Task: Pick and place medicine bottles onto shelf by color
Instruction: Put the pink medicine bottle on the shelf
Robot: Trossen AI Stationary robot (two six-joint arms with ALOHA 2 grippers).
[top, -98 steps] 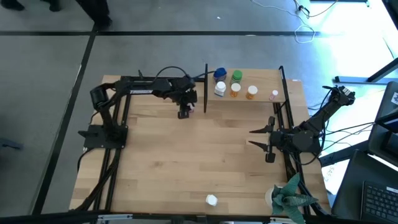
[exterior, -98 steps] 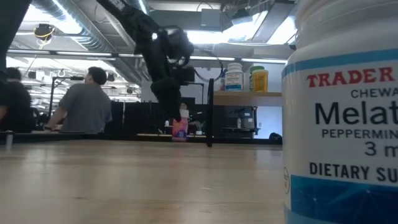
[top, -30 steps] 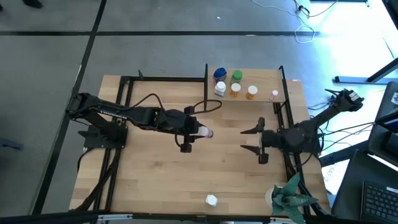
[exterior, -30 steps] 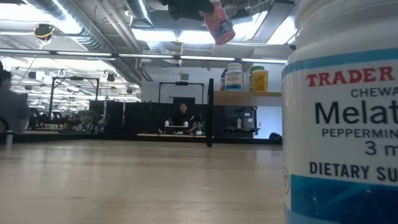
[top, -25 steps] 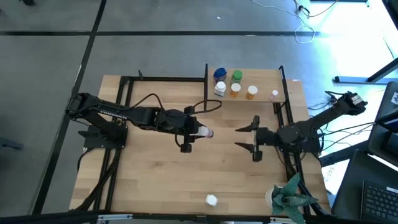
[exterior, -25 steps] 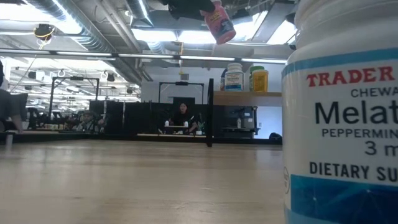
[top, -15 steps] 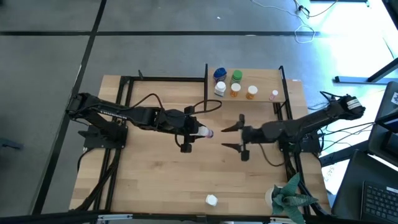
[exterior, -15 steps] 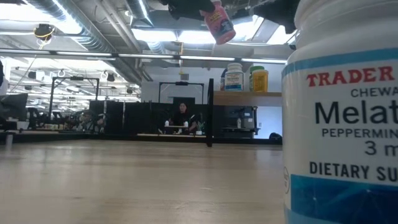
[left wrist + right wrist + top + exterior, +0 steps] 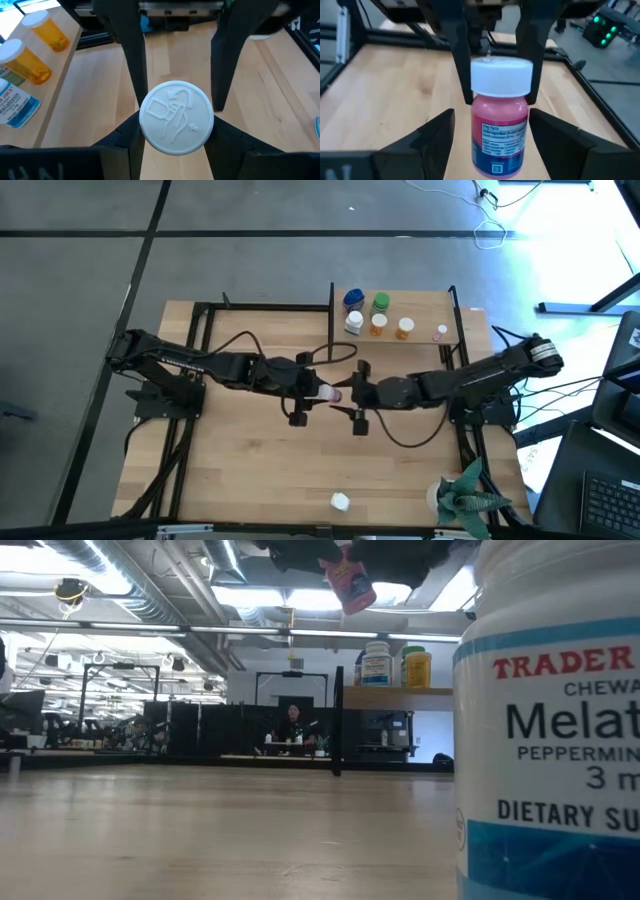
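Note:
A pink medicine bottle [image 9: 499,131] with a white cap hangs high above the middle of the table, and my left gripper [image 9: 318,392] is shut on it. My right gripper [image 9: 491,114] faces it from the table's right, open, one finger on each side of the pink body with a gap to it. The shelf [image 9: 420,313], a light wood board with black uprights, stands at the far right. On it stand blue [image 9: 353,299], green [image 9: 381,303], white [image 9: 354,323] and orange [image 9: 378,326] bottles. My left gripper pinches the bottle's white cap [image 9: 499,77] by its sides between its two fingers [image 9: 461,60]. The fingers come from the table's left, slanting a little downward. The bottle is lifted clear, its cap top [image 9: 176,122] toward my left wrist and its body [image 9: 348,582] tilted down toward the right gripper.
A white bottle with a blue label [image 9: 341,501] stands near the table's front edge and fills the right of the low view [image 9: 550,740]. A green paper-like plant [image 9: 465,495] sits at the near right corner. More bottles [image 9: 404,329] stand on the shelf.
My right gripper has travelled toward the table's left, up to the pink bottle, staying open; its fingers now stand on either side of the bottle's body. The bottle has moved up and toward the table's middle with my left gripper.

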